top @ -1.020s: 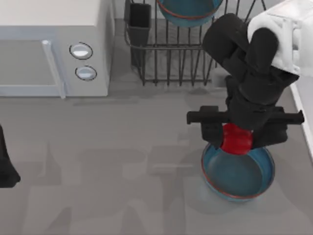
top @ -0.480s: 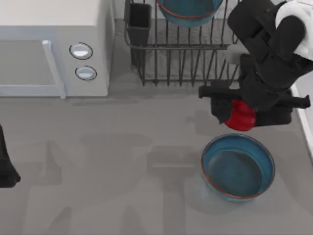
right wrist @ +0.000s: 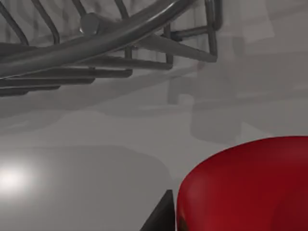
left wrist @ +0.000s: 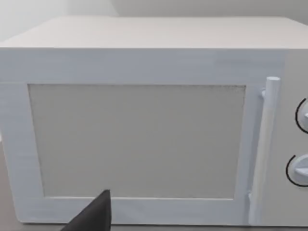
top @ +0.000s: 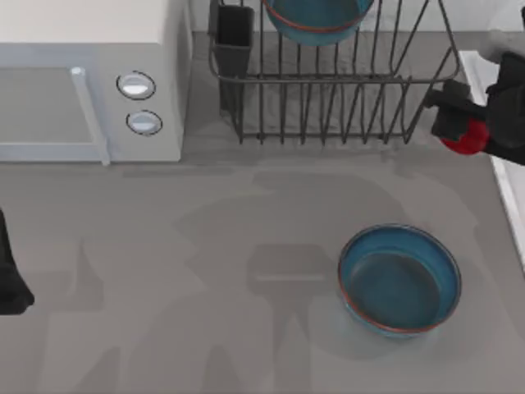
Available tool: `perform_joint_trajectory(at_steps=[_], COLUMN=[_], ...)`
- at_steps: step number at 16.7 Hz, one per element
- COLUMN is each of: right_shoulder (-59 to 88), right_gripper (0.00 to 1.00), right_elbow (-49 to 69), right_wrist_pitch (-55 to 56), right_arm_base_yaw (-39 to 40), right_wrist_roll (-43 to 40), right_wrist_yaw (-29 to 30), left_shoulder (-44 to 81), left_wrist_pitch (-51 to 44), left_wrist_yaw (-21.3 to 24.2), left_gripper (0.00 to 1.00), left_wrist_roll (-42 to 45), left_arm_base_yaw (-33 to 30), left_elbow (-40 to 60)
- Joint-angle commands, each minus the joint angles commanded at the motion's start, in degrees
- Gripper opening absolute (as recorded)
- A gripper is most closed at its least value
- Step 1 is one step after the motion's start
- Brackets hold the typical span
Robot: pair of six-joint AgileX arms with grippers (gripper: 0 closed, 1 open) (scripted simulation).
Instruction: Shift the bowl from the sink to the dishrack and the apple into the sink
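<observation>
My right gripper (top: 469, 131) is at the top view's right edge, just off the right end of the dishrack (top: 336, 98), and it is pinching the apple (top: 466, 138) between its dark fingers. The apple is glossy, deep red and roundish, much smaller than a bowl; in the right wrist view (right wrist: 245, 185) it bulges large and smooth, with a dark finger (right wrist: 161, 216) against its side. It sits over the pale raised rim of the sink (top: 502, 176), which runs down the right edge of the top view as a white strip.

The dishrack is dark wire, thin upright bars with flared sides, and a dark rectangular utensil cup (top: 234, 37) at its left corner. One deep-blue bowl in the rack (top: 316, 16) rests among the bars at the top, its reddish-brown rim showing. A second, matching bowl on the table (top: 399, 279) sits upright on the grey table (top: 205, 271), well apart from the rack and toward the right side, glazed blue inside with the same thin reddish rim.

The white microwave (top: 90, 82) with two round knobs stands at the far left. My left arm (top: 10, 279) is parked at the left edge; whether its fingers are spread or pressed together, I cannot tell.
</observation>
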Motion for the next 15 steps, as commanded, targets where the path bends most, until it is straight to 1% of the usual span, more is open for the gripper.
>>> perform_joint_trajectory(at_steps=[6,12,15], right_shoulder=[-4.54,-7.26,-9.5], right_gripper=[0.0,0.0,0.0], right_elbow=[-7.7,-18.43,-25.46], right_wrist_pitch=[20.91,52.81,64.77], right_arm_base_yaw=[-11.79,-26.17,-33.53], right_wrist_roll=[-7.07,-15.83,-20.16], right_wrist_yaw=[-5.89,-11.21,-15.07], left_shoulder=[0.0,0.0,0.0], left_wrist_pitch=[0.0,0.0,0.0], left_wrist_yaw=[0.0,0.0,0.0], left_gripper=[1.0,1.0,1.0], left_wrist_roll=[0.0,0.0,0.0], left_arm_base_yaw=[0.0,0.0,0.0], left_elbow=[0.0,0.0,0.0])
